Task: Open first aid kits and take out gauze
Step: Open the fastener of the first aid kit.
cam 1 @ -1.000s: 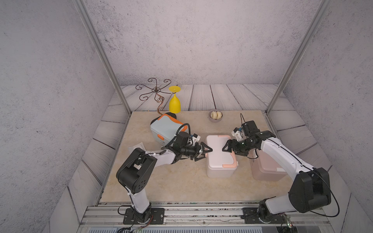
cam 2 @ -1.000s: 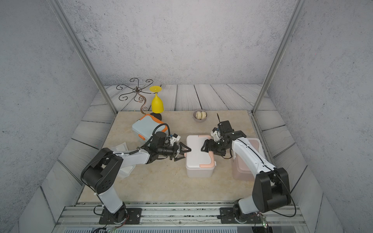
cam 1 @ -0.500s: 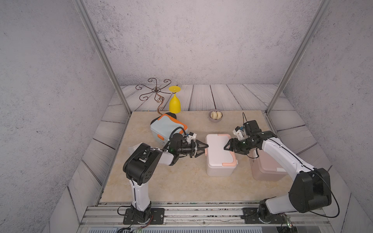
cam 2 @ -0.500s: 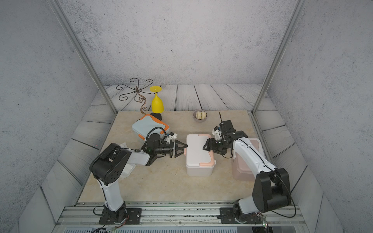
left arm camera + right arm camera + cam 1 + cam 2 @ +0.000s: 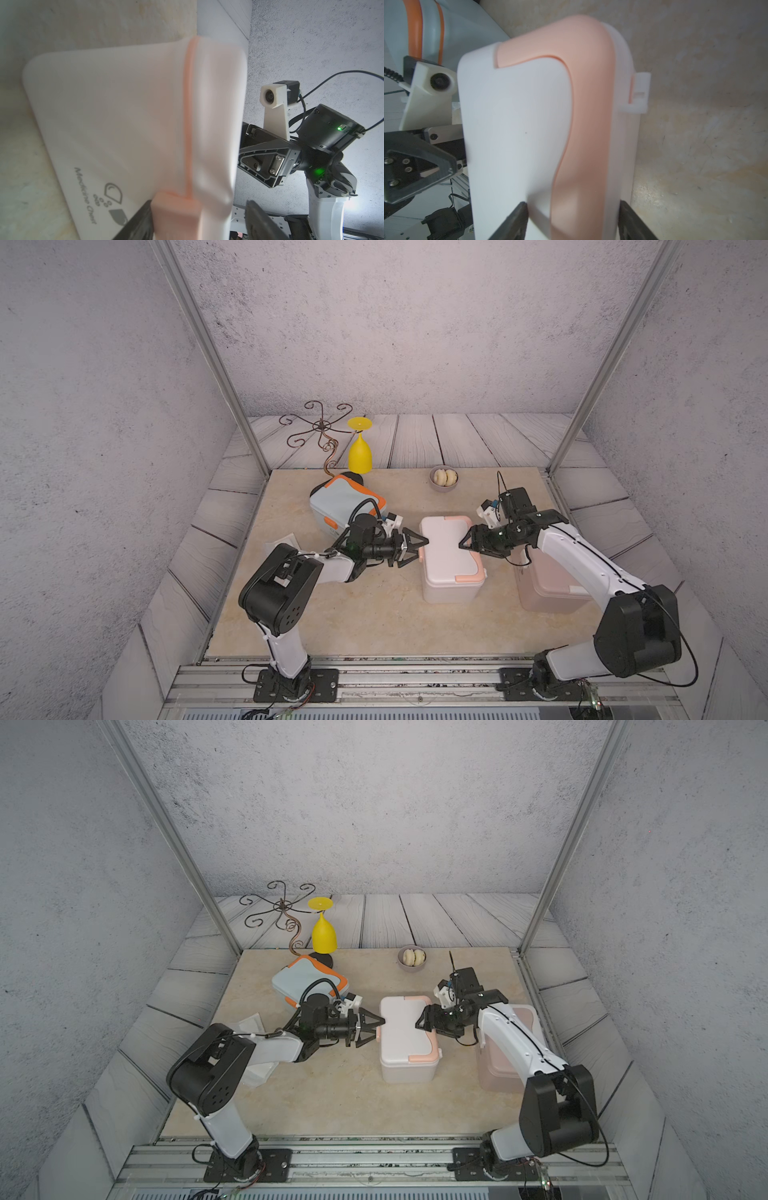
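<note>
The white first aid kit (image 5: pixel 446 547), lid shut, is pictured in the middle of the table (image 5: pixel 374 614), flanked by both arms. The jaws of the left tool (image 5: pixel 417 551) are set apart around the peach latch (image 5: pixel 176 209), unclamped. The right tool (image 5: pixel 469 541) is spread over the lid's opposite edge; whether it presses cannot be told. No gauze is seen. The smooth, rigid box is judged light and likely to slide, so the latch is best lifted while the body is braced.

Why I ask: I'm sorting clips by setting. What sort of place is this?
Probably a staged robot test cell: left arm and right arm bolted to a metal rail, plain grey walls boxing in a small table.
</note>
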Available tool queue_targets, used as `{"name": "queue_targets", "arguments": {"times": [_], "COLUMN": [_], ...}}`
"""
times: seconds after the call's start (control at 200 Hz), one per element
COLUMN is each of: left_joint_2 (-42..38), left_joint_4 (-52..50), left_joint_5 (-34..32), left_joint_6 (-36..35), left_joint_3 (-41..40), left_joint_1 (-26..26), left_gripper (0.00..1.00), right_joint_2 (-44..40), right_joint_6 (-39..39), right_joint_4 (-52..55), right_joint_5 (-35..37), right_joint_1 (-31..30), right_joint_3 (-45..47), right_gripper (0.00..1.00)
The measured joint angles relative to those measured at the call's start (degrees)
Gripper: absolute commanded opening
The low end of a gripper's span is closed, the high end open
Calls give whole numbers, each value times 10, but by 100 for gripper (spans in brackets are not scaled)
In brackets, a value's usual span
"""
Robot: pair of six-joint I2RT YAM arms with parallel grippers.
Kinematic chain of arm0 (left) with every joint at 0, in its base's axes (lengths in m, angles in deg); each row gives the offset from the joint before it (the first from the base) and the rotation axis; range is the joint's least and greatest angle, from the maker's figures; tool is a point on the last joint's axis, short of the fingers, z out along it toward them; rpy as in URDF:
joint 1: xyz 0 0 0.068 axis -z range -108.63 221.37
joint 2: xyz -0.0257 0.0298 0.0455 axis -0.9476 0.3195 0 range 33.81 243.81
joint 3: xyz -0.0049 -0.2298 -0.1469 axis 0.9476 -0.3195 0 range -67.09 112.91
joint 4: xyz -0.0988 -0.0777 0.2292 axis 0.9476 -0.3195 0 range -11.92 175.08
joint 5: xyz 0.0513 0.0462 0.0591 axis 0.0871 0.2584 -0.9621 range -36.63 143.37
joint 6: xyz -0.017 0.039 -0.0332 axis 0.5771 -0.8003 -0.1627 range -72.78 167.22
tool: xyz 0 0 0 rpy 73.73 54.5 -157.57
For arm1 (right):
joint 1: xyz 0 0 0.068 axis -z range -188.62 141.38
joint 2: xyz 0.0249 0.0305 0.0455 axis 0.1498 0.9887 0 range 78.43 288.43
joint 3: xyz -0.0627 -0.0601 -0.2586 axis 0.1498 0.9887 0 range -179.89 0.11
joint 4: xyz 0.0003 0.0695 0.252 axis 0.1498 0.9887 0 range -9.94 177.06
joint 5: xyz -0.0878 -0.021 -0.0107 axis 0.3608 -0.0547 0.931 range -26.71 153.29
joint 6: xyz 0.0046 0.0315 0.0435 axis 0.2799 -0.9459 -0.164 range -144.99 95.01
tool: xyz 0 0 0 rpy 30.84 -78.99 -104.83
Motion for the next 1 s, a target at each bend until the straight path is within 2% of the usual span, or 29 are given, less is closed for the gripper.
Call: {"name": "queue_targets", "arguments": {"times": [0.12, 0.23, 0.295, 0.555, 0.806, 1.001], "left_joint_2": [-2, -8, -13, -42, -63, -84], "left_joint_4": [-31, -52, -74, -165, -233, -298], "left_joint_5": [-2, -4, -5, -14, -21, -38], "left_joint_6": [-18, -30, -39, -76, -104, -137], "left_joint_3": [5, 9, 13, 27, 35, 43], "left_joint_1": [2, 2, 2, 2, 2, 3], "left_gripper": [63, 52, 50, 50, 61, 65], "right_joint_2": [2, 3, 5, 10, 17, 24], "right_joint_6": [0, 1, 1, 2, 5, 9], "right_joint_4": [1, 0, 0, -7, -12, -16], "right_joint_5": [1, 2, 2, -4, -14, -14], "right_joint_1": [-1, -2, -3, -6, -8, -17], "right_joint_3": [-2, -2, -3, -3, -6, -11], "right_gripper": [66, 66, 66, 65, 64, 63]}}
